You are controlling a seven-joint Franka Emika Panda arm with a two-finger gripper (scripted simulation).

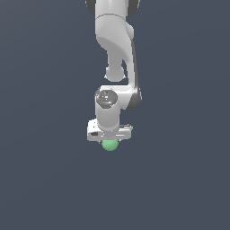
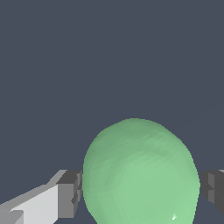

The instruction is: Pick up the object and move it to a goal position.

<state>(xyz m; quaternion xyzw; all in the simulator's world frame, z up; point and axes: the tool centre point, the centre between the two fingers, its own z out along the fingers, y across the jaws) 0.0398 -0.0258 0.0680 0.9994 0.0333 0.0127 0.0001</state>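
Note:
The light-green ball (image 1: 109, 145) shows just under the white gripper (image 1: 109, 143) in the exterior view, mostly covered by the hand. In the wrist view the ball (image 2: 139, 173) fills the space between the two grey fingertips (image 2: 70, 194), which press against its sides. The gripper is shut on the ball. The white arm (image 1: 114, 40) comes down from the top of the exterior view. No goal marker shows.
A plain dark grey-blue surface (image 1: 45, 179) lies all around the arm. No other objects, containers or edges show in either view.

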